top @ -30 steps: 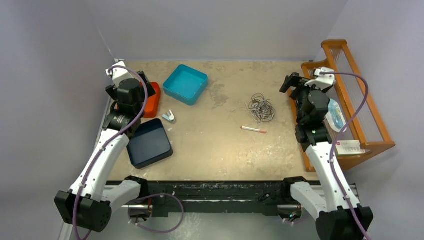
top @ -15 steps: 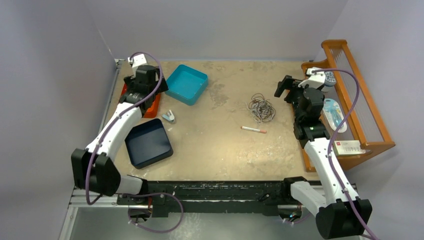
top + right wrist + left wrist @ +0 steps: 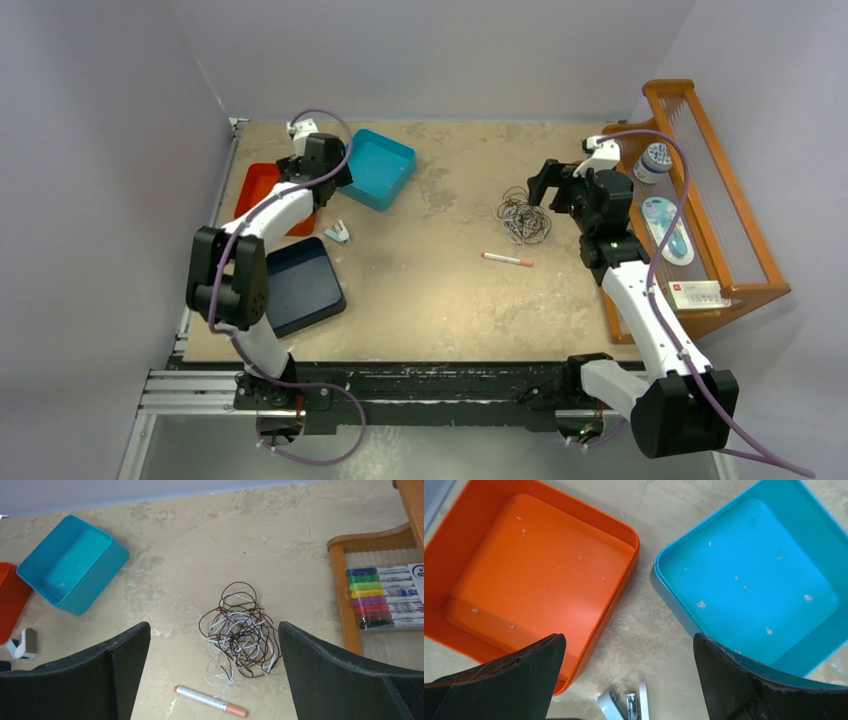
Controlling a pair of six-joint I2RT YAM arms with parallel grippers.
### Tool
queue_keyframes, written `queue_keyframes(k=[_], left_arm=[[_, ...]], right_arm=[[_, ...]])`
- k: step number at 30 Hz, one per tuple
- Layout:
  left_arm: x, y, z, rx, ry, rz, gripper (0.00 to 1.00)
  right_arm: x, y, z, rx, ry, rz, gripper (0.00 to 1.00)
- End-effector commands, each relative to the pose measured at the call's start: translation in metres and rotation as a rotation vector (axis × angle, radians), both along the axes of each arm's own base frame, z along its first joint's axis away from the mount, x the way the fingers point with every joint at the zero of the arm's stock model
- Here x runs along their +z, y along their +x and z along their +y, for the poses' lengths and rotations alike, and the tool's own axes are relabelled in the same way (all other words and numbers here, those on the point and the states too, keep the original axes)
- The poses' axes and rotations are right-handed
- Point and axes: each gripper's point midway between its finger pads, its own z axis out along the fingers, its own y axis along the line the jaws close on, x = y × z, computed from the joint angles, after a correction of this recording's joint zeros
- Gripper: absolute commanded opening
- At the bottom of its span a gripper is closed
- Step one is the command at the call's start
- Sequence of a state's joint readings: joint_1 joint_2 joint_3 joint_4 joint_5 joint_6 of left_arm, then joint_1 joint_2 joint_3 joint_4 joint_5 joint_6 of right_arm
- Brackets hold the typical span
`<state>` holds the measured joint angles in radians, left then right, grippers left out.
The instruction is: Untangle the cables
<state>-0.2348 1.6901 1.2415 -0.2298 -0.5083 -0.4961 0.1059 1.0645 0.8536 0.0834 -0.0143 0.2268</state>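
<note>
The cables (image 3: 523, 217) lie in one loopy tangle of black, dark brown and whitish wires on the table, right of centre. In the right wrist view the tangle (image 3: 243, 630) sits between my wide-open fingers. My right gripper (image 3: 545, 188) is open and empty, hovering just right of and above the tangle. My left gripper (image 3: 322, 185) is open and empty at the far left, over the gap between the orange tray (image 3: 529, 580) and the teal tray (image 3: 754, 575). The cables are out of the left wrist view.
A white-and-orange pen (image 3: 507, 260) lies just in front of the tangle (image 3: 210, 700). A small stapler-like object (image 3: 341, 233) lies by a dark blue tray (image 3: 297, 286). An orange tray (image 3: 258, 190) and a teal tray (image 3: 375, 166) stand at far left. A wooden rack (image 3: 700, 200) with markers (image 3: 380, 597) stands at right.
My left arm has swung from the left edge inward over the trays. My right gripper has moved left from the rack toward the cable tangle. The cables have not moved.
</note>
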Motion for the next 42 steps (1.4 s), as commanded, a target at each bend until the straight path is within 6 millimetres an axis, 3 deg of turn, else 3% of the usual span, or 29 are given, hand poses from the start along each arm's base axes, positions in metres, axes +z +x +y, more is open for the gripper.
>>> queue_keyframes(k=[1,8,17,31,42], left_arm=[[0.005,0.034,0.005,0.024,-0.011,-0.062,1.0],[-0.01,0.064,0.009,-0.045,-0.057,-0.065,1.0],[-0.029,0.078,0.011,-0.089,-0.112,-0.037,1.0],[-0.048,0.104,-0.025,-0.243,-0.209,-0.009,1.0],[-0.055,0.092,-0.063,-0.334,-0.202,0.039,1.0]], right_arm=[[0.02,-0.002,0.006,0.041,-0.005,-0.036,0.99],[0.015,-0.008,0.008,0.058,-0.008,-0.013,0.99],[0.008,-0.008,0.01,0.064,0.003,0.007,0.99],[-0.005,-0.006,0.023,0.133,0.017,0.029,0.99],[-0.007,-0.002,0.026,0.145,0.021,0.025,0.99]])
